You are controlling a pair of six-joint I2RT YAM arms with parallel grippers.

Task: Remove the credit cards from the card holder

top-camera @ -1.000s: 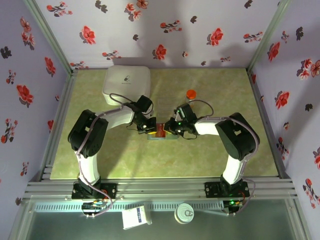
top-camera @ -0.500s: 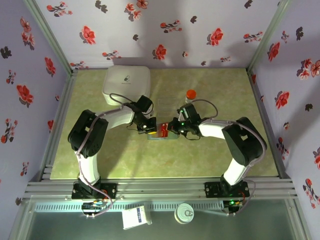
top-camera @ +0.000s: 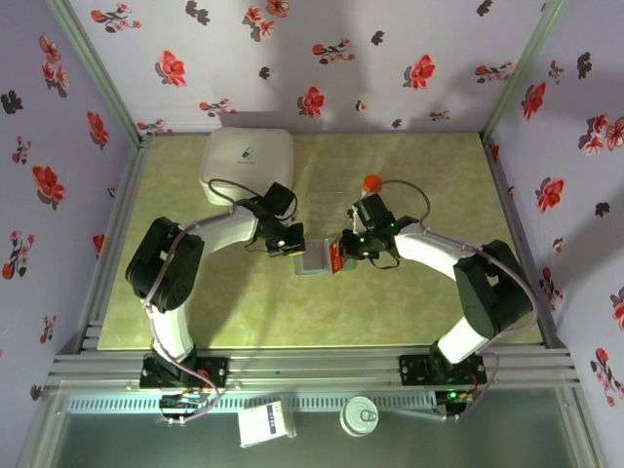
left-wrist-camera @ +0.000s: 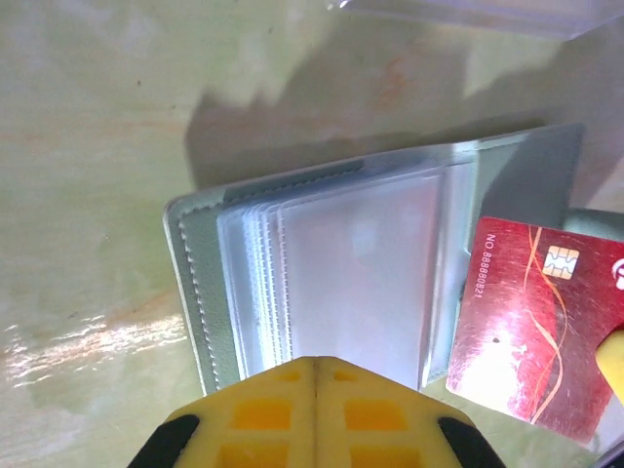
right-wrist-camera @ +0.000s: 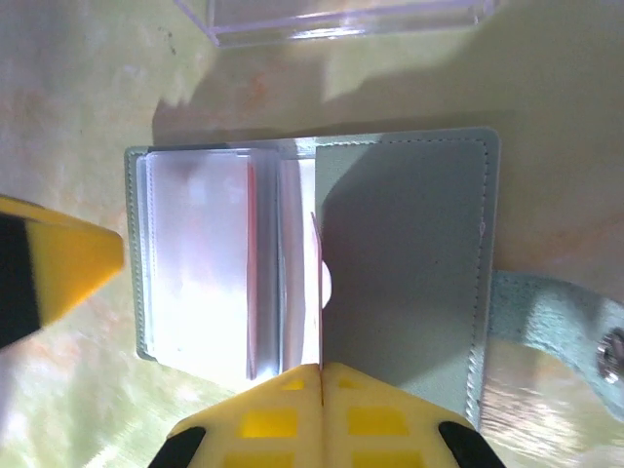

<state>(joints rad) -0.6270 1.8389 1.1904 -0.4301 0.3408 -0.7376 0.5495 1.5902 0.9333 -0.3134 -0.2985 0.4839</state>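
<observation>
The card holder lies open and flat on the tabletop between the two arms, its stack of clear sleeves on one half and the bare grey-green cover on the other, with the snap strap trailing off the far side. The right fingers are pressed together on a red card, pinching it by one long edge, so that it stands on edge over the fold in the right wrist view. Whether its far edge has fully left the sleeve is hard to tell. The left fingers are pressed together at the near edge of the sleeve stack, and I cannot tell whether they nip the plastic or only bear down on it. A thin red line among the sleeves suggests at least one more card inside. The card should be light, stiff and glossy (slick against hard fingers), so a grip well onto its face near the end is safer than one at the very rim. The holder is soft and light and will likely lift or slide with any pull, so it wants pinning on the cover or the sleeve edge, away from the pocket mouth.
</observation>
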